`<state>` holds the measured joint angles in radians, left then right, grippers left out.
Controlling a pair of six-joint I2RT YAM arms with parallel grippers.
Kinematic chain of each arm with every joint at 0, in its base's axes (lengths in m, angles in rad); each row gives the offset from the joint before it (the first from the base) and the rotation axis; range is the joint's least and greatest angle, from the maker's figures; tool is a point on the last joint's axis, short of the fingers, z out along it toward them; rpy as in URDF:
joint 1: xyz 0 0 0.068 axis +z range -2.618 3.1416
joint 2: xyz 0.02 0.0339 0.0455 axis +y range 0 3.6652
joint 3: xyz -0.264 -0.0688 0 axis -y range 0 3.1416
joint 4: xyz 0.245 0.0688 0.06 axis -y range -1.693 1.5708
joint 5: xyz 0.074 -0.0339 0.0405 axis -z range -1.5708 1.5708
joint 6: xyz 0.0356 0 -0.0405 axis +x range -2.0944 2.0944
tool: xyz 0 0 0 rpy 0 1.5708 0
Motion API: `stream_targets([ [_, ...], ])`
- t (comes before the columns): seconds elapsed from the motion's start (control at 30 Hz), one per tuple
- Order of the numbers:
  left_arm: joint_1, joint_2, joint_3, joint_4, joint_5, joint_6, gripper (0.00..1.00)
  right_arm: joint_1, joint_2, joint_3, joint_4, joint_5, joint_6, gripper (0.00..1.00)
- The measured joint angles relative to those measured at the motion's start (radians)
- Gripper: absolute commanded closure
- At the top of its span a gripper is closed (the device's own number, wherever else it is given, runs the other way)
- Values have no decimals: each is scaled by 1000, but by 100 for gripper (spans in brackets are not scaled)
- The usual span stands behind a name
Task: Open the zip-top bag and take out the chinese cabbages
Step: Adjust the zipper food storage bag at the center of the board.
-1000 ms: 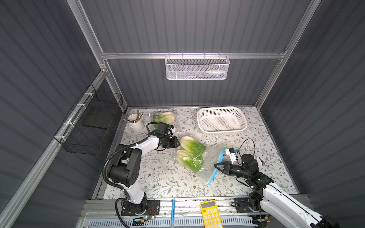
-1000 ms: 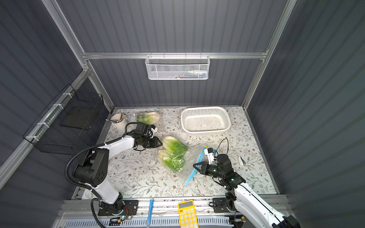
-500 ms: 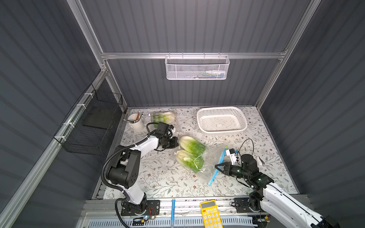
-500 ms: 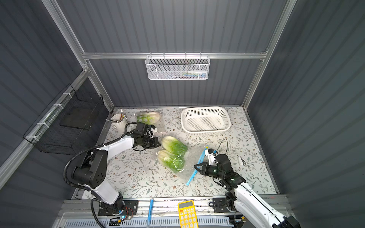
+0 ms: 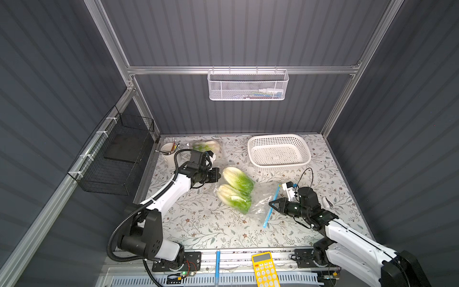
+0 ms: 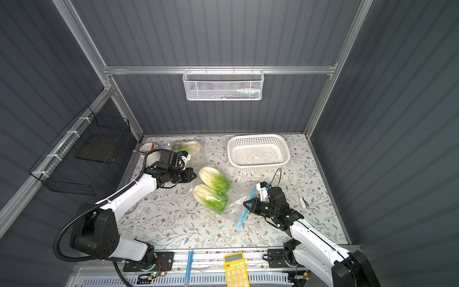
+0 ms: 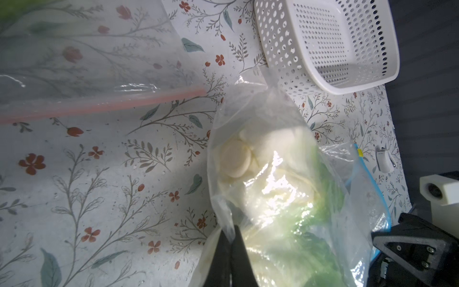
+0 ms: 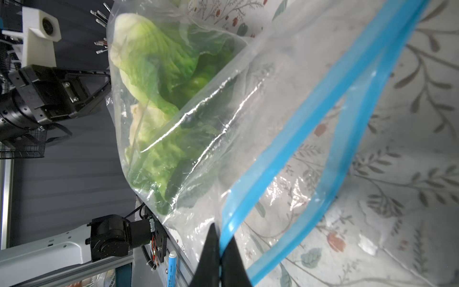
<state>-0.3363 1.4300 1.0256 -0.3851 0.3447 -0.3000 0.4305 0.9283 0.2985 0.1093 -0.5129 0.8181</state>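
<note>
Left claw (image 5: 218, 175) first: it's clamped shut on a pinch of thin clear film at the closed end of the bag (image 5: 259, 202). That grip is only made out in the left wrist view, where the black fingertips (image 7: 223, 248) are pressed together with plastic caught between them. From the top it can't be told apart from plain touching.

Right claw (image 5: 270, 204) is closed too, pinched on the bag's edge right beside the blue zip strip (image 5: 267, 217). In the right wrist view the strip's two tracks seem to be parted into a loop, which isn't shown in the top views.

Two cabbages (image 5: 238, 180) are seen inside the bag, side by side mid-tabletop (image 5: 198, 223), between the claws. Round, smooth white stem ends are pointed at the left claw, and crinkly bright green leaves at the zip end. The film is wrinkled and glossy, with glare streaks.

One more of the cabbages is spotted in a second bag (image 5: 206, 146) at the back. Its pink strip (image 7: 99, 102) is caught only by the left wrist camera.

A white perforated plastic basket (image 5: 278, 166) is parked behind on the floral print.
</note>
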Motion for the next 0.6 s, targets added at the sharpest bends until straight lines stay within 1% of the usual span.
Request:
stream_targets([
  [0.17, 11, -67, 2, -4, 47, -1, 100, -10, 89, 68, 28, 2, -27, 100],
  [0.3, 11, -81, 14, -5, 85, -5, 100, -19, 151, 102, 47, -3, -46, 100],
  [0.6, 11, -132, 58, -38, 113, -17, 100, -38, 210, 139, 58, -7, -84, 100],
])
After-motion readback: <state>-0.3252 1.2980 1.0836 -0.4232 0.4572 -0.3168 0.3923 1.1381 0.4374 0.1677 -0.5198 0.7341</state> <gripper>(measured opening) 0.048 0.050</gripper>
